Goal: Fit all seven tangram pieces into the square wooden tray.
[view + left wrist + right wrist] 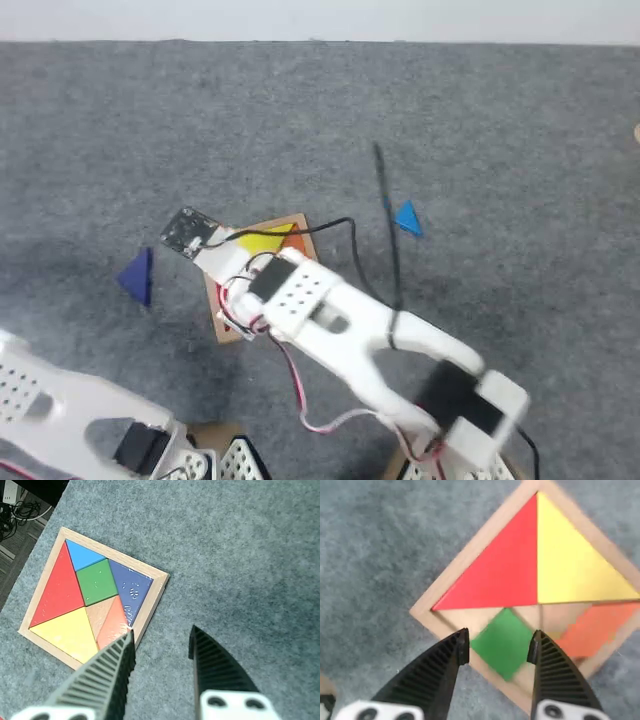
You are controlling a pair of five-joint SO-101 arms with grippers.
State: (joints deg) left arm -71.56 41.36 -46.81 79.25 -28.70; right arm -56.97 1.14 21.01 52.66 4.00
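Observation:
The wooden tray (222,325) lies mid-table, mostly under my right arm, with yellow (268,240) showing inside. My right gripper (499,645) hangs over the tray (427,614), its fingertips touching two corners of the green square (504,647), which sits inside the rim. A red triangle (505,570), yellow triangle (570,565) and orange piece (595,627) lie inside. A dark blue triangle (137,275) and a light blue triangle (407,218) lie loose on the mat. My left gripper (160,640) is open beside a tray (157,597) that holds several coloured pieces.
A black cable (390,225) runs across the grey mat beside the light blue triangle. My left arm (60,405) sits at the near left corner. The mat's far edge (320,42) meets a white wall. Open mat lies at the far left and right.

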